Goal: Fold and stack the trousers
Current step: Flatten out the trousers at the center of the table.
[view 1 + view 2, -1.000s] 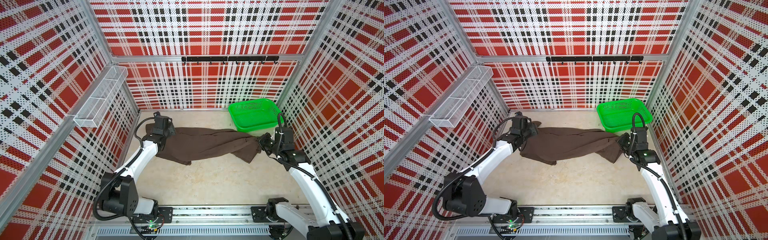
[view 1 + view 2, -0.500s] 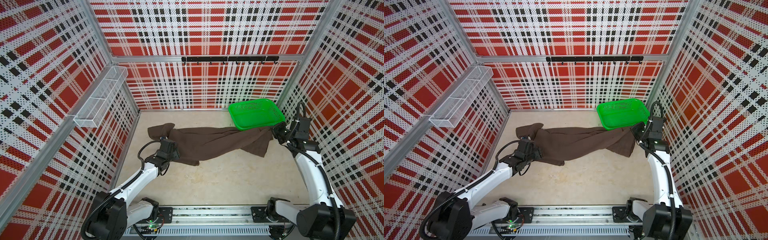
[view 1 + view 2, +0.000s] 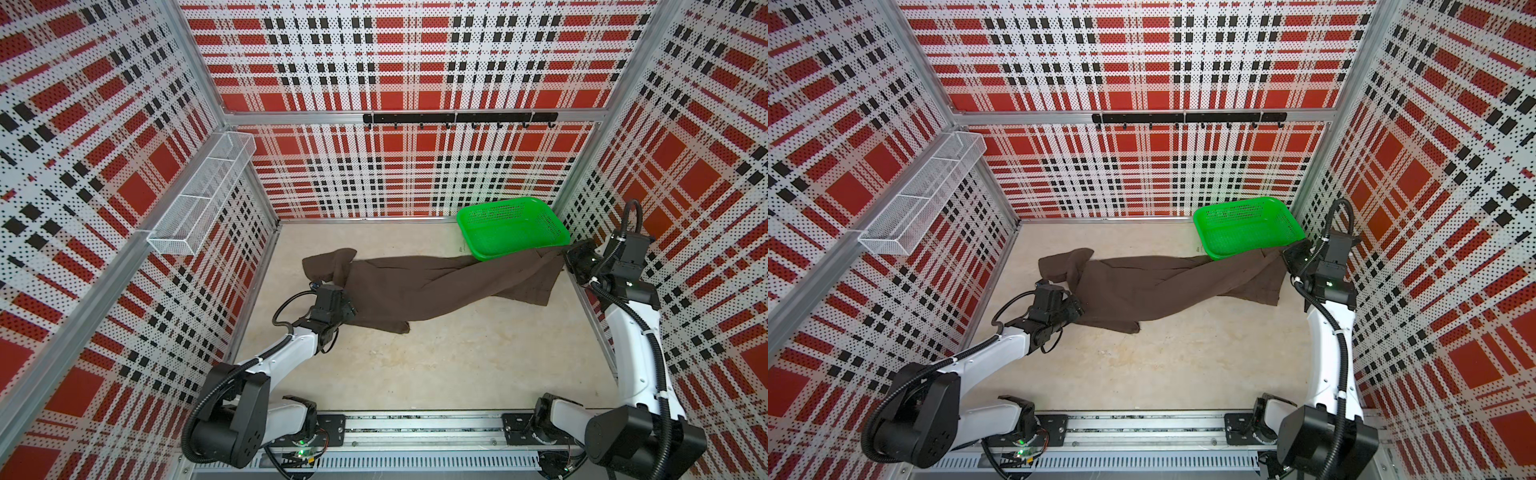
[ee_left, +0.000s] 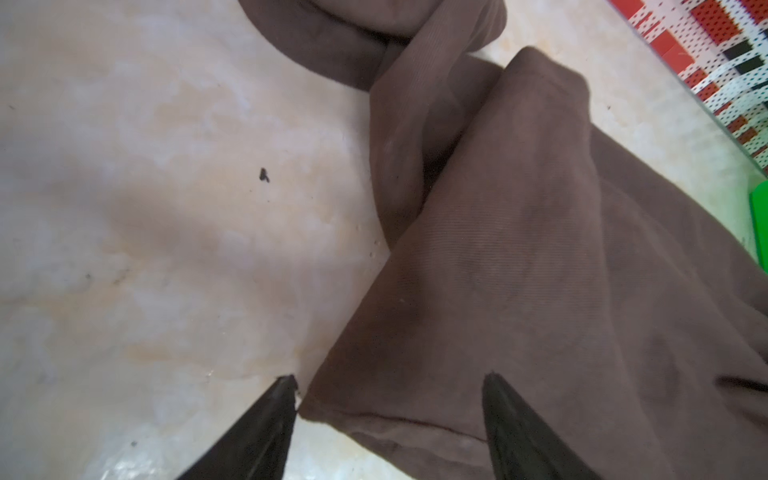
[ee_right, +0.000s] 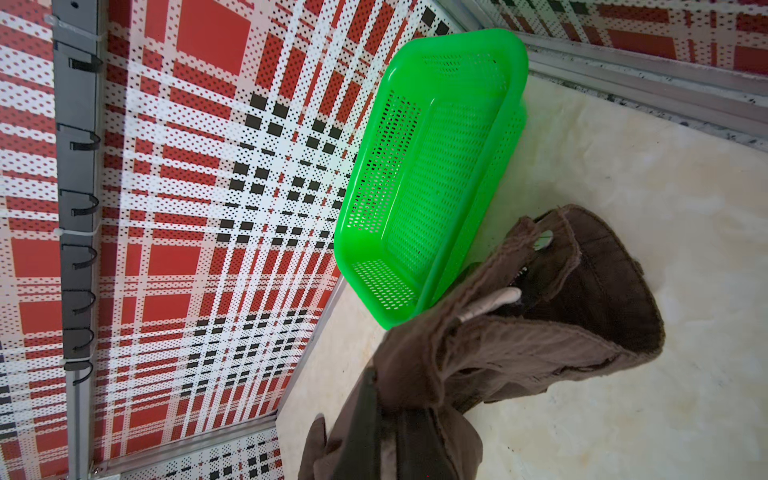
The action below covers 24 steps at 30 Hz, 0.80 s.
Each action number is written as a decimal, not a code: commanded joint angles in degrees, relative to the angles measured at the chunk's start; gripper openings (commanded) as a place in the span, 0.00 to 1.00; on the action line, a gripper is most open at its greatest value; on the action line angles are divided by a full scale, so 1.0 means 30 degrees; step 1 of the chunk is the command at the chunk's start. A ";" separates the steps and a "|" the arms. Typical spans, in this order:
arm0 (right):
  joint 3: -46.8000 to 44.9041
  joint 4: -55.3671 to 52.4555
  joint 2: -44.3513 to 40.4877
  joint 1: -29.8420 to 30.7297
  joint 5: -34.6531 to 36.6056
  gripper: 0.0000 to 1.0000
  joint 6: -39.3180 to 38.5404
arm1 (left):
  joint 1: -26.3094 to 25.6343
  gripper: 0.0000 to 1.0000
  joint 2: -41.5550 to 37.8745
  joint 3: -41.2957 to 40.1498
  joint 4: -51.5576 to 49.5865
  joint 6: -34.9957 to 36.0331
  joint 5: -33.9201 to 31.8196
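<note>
The left gripper [image 4: 388, 386] is low over the table [image 3: 415, 365] with its jaws apart. One finger [image 4: 266, 424] is above bare tabletop and the other [image 4: 515, 428] is above cloth. The hem corner of one leg of the trousers [image 4: 540, 291] lies between them, unpinched. Just beyond this gripper, toward the back wall, the other leg end lies curled over on itself.

The right gripper [image 3: 572, 257] is clamped on the waist end of the trousers [image 3: 415, 286]. In the right wrist view its fingers are buried in bunched waistband. The band stands up off the table as an open loop with a buttonhole [image 5: 544, 239] showing. The dark brown cloth runs across the table between the two grippers.

Right beside the right gripper, on its back-wall side, sits the green plastic basket [image 3: 513, 203], in the table's far corner. Its perforated floor and walls show green throughout, and the trousers lie wholly outside it. The raised waist is close against the basket's near outer wall, but whether they touch cannot be told.

Well apart from both grippers, above and beyond the left one, a white wire-mesh basket [image 3: 199, 195] hangs on the side wall. It is divided into three compartments, and the plaid wall shows through its mesh. A black hook rail [image 3: 457, 118] runs along the back wall, above the green basket.
</note>
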 commanded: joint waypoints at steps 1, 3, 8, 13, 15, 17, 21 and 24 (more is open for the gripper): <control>0.0688 0.0344 -0.0158 -0.0316 0.0005 0.00 -0.0220 | 0.0692 0.72 0.0866 -0.0387 0.1499 -0.0077 0.0537; 0.0588 0.0376 -0.0102 -0.0317 -0.0096 0.00 -0.0202 | 0.0788 0.70 0.1376 -0.0561 0.1933 -0.0025 0.0701; 0.0347 0.0469 -0.0182 -0.0316 -0.0203 0.00 -0.0167 | 0.0866 0.55 0.2492 -0.0726 0.2646 0.0158 0.1224; 0.0299 0.0436 -0.0356 -0.0318 -0.0300 0.00 -0.0167 | 0.0790 0.27 0.2977 -0.0480 0.2992 0.0384 0.1904; 0.0255 0.0389 -0.0442 -0.0324 -0.0445 0.00 -0.0196 | 0.0863 0.11 0.2676 -0.0110 0.2665 0.0654 0.1937; 0.0128 0.0336 -0.0527 -0.0320 -0.0599 0.00 -0.0258 | 0.0979 0.00 0.1756 0.0567 0.1644 0.1035 0.1587; -0.0670 0.0325 -0.0854 -0.0243 -0.1300 0.00 -0.0285 | 0.1854 0.00 -0.0892 0.3698 -0.1877 0.2475 -0.0033; -0.1390 0.0143 -0.1178 0.0367 -0.1470 0.00 -0.0442 | 0.2489 0.00 -0.1878 0.7633 -0.4763 0.3919 -0.1607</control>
